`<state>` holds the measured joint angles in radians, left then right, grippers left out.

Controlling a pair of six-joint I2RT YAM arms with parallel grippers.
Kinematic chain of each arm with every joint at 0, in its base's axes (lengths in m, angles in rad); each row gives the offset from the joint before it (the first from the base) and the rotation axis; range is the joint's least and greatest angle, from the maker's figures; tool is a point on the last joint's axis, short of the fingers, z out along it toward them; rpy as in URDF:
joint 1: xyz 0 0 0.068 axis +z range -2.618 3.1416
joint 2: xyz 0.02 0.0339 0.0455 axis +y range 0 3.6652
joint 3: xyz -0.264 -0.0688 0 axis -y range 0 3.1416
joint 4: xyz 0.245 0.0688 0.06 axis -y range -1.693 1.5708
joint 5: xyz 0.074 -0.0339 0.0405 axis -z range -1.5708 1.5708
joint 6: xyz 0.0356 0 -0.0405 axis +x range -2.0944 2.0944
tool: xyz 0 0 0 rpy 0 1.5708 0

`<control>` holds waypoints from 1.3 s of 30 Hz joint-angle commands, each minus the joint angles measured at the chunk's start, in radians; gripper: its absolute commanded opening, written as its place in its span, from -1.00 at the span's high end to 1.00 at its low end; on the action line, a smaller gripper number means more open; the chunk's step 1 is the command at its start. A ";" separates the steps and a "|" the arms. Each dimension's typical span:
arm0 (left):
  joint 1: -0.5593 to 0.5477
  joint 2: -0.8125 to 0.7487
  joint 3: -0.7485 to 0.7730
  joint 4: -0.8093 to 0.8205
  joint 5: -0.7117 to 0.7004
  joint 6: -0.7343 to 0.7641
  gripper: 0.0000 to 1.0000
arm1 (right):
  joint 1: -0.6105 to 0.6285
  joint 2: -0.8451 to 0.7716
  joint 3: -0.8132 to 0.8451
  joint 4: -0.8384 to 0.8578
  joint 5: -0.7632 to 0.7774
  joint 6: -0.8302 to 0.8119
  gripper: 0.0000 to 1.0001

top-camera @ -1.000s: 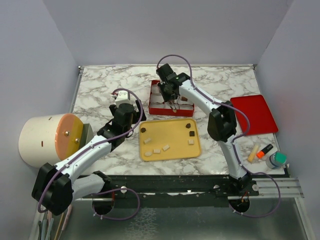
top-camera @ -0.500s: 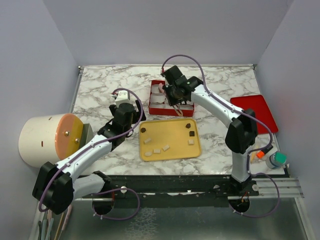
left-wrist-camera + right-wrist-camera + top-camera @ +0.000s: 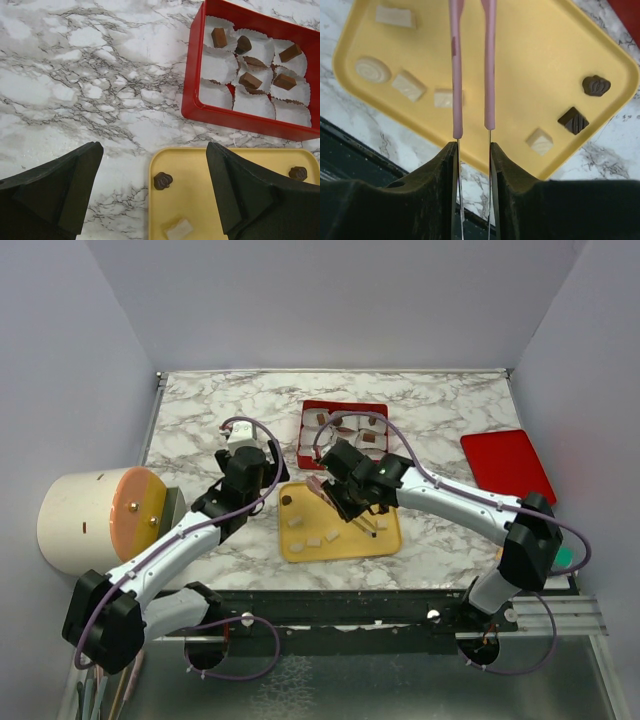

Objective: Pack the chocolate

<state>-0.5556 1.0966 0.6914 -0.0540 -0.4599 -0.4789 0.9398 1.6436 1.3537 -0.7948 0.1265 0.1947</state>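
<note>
1. The tweezers (image 3: 455, 75) are clamped low on their metal shanks by the right gripper (image 3: 472, 150). The two pink arms run parallel with a gap between them and nothing shows in it. The tips run off the top of the wrist view, so I cannot tell if they carry anything.
2. Below them is the yellow tray (image 3: 530, 45). Two dark pieces of chocolate (image 3: 573, 120) sit near one corner, with pale pieces (image 3: 409, 85) scattered towards the other end.
3. More chocolate already sits in paper cups (image 3: 215, 95) inside the red box (image 3: 240, 116).
4. The left gripper (image 3: 153, 147) hangs wide open over the marble by the tray's corner.
5. Handling, as I judge it, the pieces are light, rigid and smooth and mark easily. Pinch them across the flat sides, gently.
6. A second ago the right arm was over the red box. Now it's back above the tray, and the left hasn't budged.
</note>
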 commanded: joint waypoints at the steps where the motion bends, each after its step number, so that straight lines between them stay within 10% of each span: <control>1: 0.006 -0.034 0.025 -0.034 -0.029 -0.011 -0.93 | 0.046 -0.076 -0.062 0.027 -0.038 0.031 0.31; 39: 0.010 -0.057 0.036 -0.062 -0.017 -0.015 -0.95 | 0.128 0.012 -0.051 0.058 -0.164 0.003 0.07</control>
<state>-0.5510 1.0473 0.6956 -0.1078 -0.4656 -0.4892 1.0592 1.6276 1.2591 -0.7334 -0.0246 0.2085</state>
